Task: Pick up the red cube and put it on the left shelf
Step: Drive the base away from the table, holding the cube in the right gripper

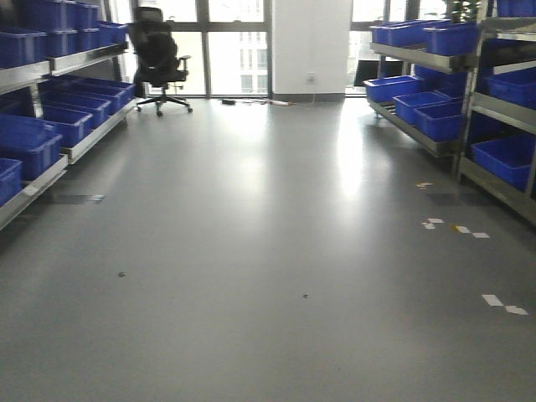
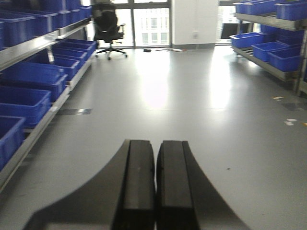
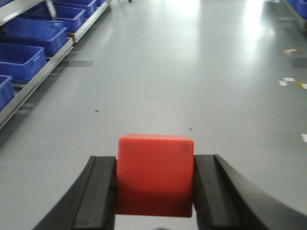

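Right fingers (image 3: 98, 191) clamping red cube (image 3: 156, 172), holding it above floor (image 3: 192, 72), well apart from left shelf (image 1: 84, 60). Left fingers (image 2: 139, 182) pressing together, pointing down aisle.

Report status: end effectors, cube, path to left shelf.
Left end effector shut, empty. Right end effector shut on cube. Left shelf ahead-left; only a chair far back, off the path.

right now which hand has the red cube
The right hand, clamped on the red cube. The left hand is shut and empty.
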